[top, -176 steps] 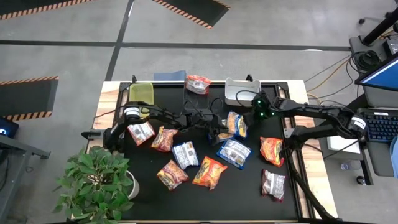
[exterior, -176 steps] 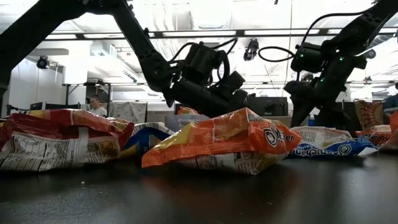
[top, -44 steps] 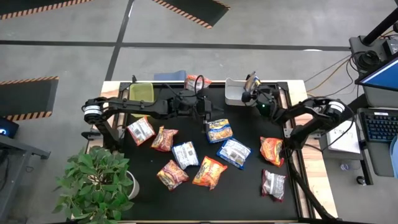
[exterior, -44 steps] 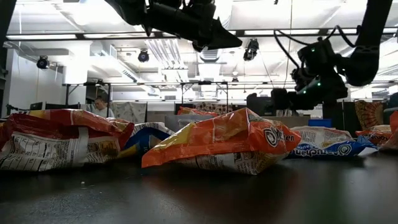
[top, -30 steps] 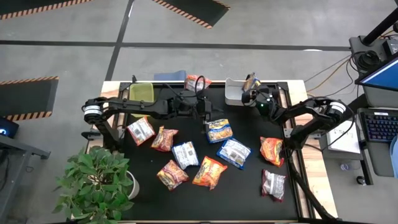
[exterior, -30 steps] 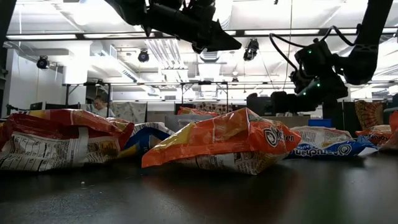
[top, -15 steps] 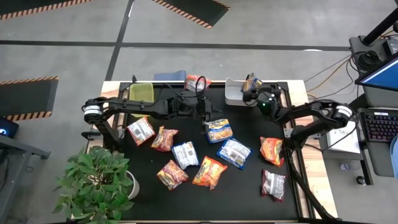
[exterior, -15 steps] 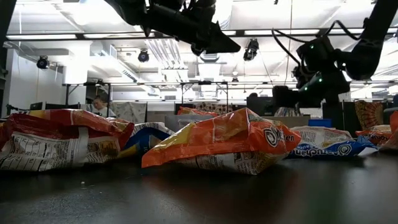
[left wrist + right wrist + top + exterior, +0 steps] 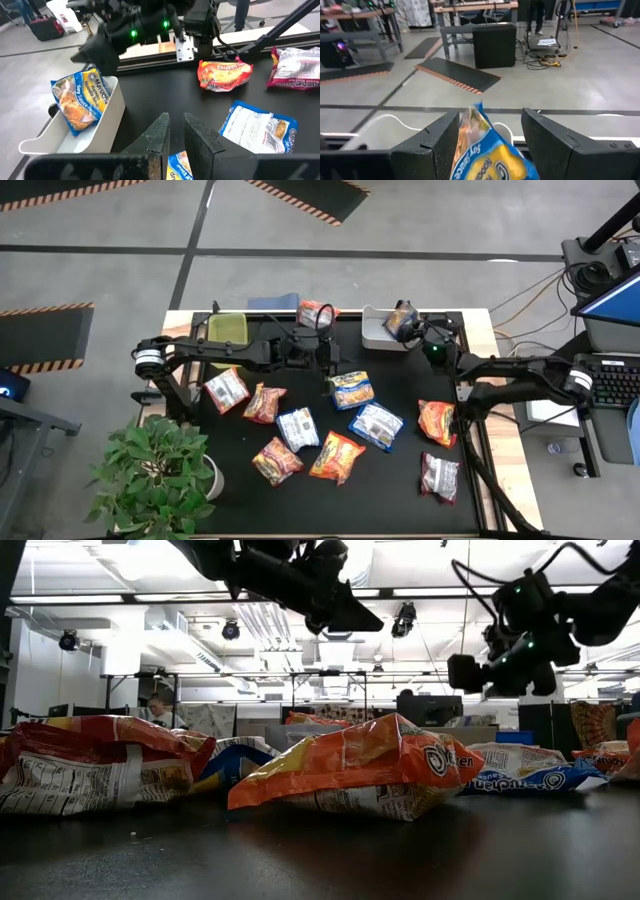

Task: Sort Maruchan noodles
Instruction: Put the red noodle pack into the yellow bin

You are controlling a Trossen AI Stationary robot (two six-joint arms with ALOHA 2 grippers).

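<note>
- A blue-and-yellow noodle packet [image 9: 79, 101] leans tilted inside the white bin [image 9: 107, 117] at the far edge of the black table [image 9: 400, 480]; it is crinkly, with yellow noodles printed on it.
- The right gripper [image 9: 489, 135] is just above this bin, and its two fingers stand apart, one on each side of the packet. Whether they touch the packet cannot be told.
- The left gripper [image 9: 172, 131] hangs in the air over the middle of the table, its fingers nearly together and holding nothing. Another blue-and-yellow packet [image 9: 352, 390] lies just below it.
- Near that one lies a white-and-blue packet [image 9: 376, 424], and orange-red packets [image 9: 437, 422] and silver-and-red ones [image 9: 439, 476] are spread apart over the table.
- One orange-red packet [image 9: 318, 312] sits in a dark bin at the far edge, beside a green bin [image 9: 227, 328].
- A green plant [image 9: 155, 470] stands at the near left corner of the table.
</note>
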